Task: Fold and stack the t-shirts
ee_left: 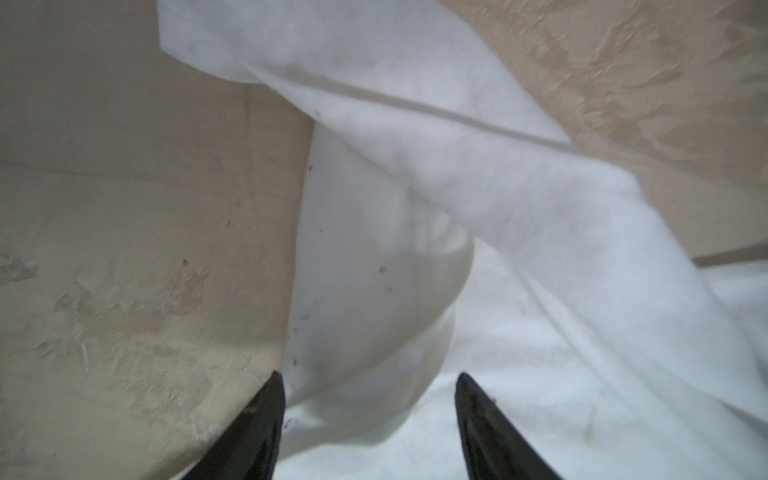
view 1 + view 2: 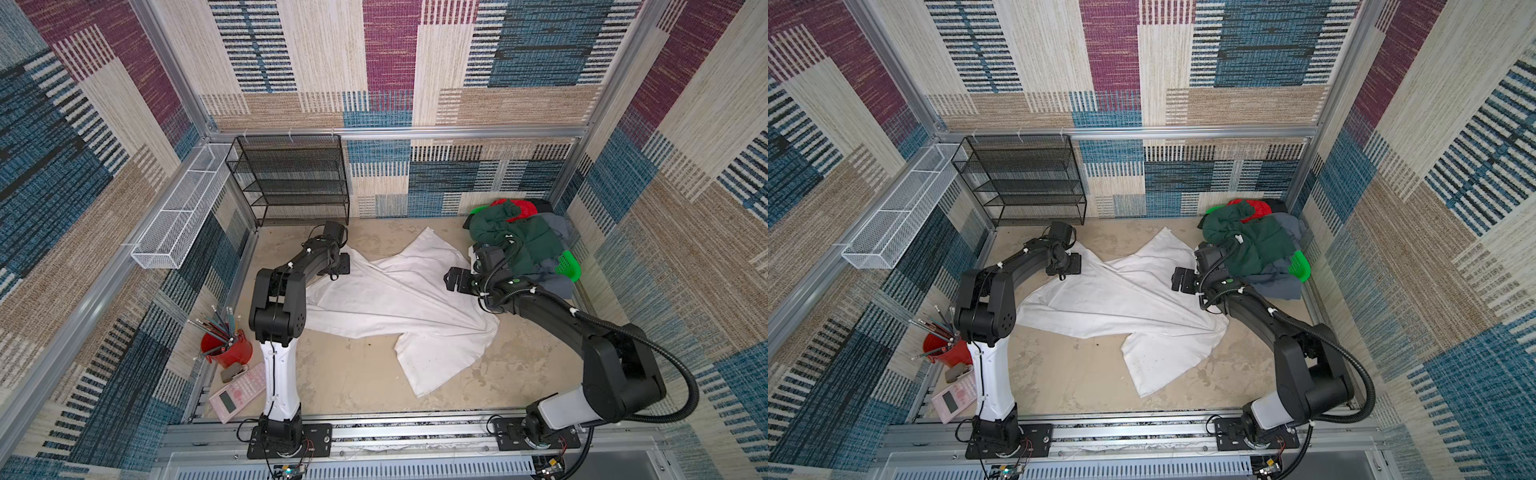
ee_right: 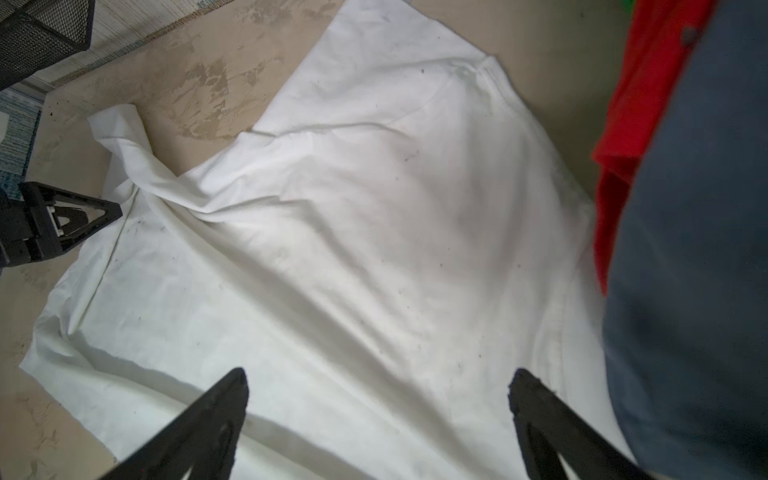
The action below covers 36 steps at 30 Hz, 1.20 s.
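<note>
Top views both show the rumpled white t-shirt (image 2: 399,299) (image 2: 1121,299) spread mid-frame on the scuffed beige table (image 2: 353,374), long axis upper left to lower right, with carpet-patterned walls (image 2: 498,62) around. Left wrist: left gripper (image 1: 368,380) jaws apart, a white fold between them, nothing pinched. Right wrist: right gripper (image 3: 378,376) spread wide above the white t-shirt, empty.

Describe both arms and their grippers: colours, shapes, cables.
The left arm: white lower link, black joints and upper links, thin black cable under white ties. The right arm: pale grey lower link, otherwise black, with a thick ribbed black hose. The left gripper and right gripper are black, with tapering pointed jaws.
</note>
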{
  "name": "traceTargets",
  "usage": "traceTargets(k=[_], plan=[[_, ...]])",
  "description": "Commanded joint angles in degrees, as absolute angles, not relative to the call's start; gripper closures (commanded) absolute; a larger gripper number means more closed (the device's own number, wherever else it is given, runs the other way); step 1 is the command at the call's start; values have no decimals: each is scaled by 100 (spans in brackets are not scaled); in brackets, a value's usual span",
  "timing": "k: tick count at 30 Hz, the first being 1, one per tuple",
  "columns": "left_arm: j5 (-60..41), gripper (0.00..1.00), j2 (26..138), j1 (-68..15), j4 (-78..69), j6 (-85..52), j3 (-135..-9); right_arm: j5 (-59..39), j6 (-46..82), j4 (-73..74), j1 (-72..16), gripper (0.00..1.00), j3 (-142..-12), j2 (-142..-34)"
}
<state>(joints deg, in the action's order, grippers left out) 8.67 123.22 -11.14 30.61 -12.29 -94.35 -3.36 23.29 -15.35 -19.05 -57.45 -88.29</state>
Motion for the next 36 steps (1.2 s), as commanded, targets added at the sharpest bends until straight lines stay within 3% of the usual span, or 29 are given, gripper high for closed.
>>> traceTargets(k=[1,5,11,15,18,36], plan=[[861,41,12453,-1116,3320,-1348,-9669,-88,1990,-1379,-1898,1,-6138,-9328],[944,60,12598,-1099,3525,-1421,-9880,61,1872,-1361,-1873,0,-6578,-9988],[880,71,12541,-1072,3377,-1520,-9689,220,1917,-1228,-1734,1,-6900,-10790],[859,92,12455,-1038,3347,-1573,-9548,329,1944,-1230,-1631,1,-7042,-11043],[838,100,12339,-961,3330,-1658,-9412,321,1943,-1195,-1576,2,-7062,-11137],[365,100,11674,282,3088,-2413,-8431,169,2117,-1077,-1458,3,-6596,-11204]])
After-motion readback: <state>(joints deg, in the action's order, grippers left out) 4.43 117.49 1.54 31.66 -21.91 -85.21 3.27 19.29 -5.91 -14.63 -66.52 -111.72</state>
